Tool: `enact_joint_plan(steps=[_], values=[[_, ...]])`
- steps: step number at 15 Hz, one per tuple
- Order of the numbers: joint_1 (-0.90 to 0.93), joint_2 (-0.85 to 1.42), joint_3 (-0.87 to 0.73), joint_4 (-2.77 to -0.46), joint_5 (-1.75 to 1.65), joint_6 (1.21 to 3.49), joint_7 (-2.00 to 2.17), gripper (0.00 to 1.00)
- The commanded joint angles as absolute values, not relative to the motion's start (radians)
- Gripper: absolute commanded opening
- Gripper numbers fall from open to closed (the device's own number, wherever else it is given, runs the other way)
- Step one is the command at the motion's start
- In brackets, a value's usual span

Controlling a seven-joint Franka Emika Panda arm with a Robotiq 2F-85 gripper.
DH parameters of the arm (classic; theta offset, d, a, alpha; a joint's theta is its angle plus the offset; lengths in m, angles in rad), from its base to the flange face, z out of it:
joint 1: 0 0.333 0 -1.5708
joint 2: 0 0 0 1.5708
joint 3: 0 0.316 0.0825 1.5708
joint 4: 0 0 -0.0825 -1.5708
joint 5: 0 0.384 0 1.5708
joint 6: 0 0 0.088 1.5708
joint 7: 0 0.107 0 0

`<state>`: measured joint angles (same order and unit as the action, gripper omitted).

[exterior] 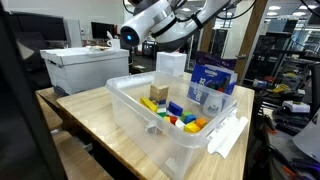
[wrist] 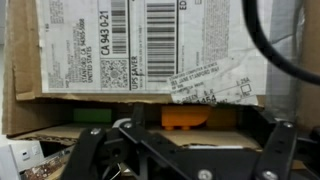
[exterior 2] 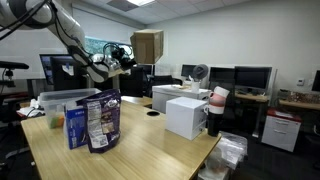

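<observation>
gripper [wrist: 180,160] wide open, holding up the cardboard box, we reckon | cardboard box [wrist: 60,75] straight ahead of it, near, labels [wrist: 160,25] facing it, in contact | orange thing [wrist: 187,119] inside that box | clear bin [exterior: 120,88] of coloured blocks [exterior: 160,94] well below, down on the table [exterior: 85,110]

A light wooden table [exterior: 90,120] [exterior 2: 150,150] fills the lower half of both exterior views. 1 clear plastic bin [exterior: 150,135] sits on it at the frame's centre, with small coloured blocks [exterior: 175,112] inside; its open latch hangs at the bin's right side, at the lower right of the frame. Behind the bin, right of centre, stand packets [exterior: 212,80] - 2 of them, one blue, one purple, upright and side by side, left of centre in an exterior view [exterior 2: 103,122]. A white box [exterior: 85,68] [exterior 2: 187,115] rests at the table's far end - upper left in one frame, centre right in the other. A small dark disc [exterior 2: 152,113] lies between the packets and the box.
</observation>
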<state>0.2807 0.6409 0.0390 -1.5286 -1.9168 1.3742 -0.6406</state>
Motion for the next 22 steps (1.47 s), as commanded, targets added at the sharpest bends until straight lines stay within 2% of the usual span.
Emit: enact_joint_plan(steps=[1,22], values=[[0.293,0.526,0.075,-1.632,-1.872,1.364,-0.673,1.00],[0.316,0.180,0.270,-1.876,-1.564,1.394,-0.646,1.00]])
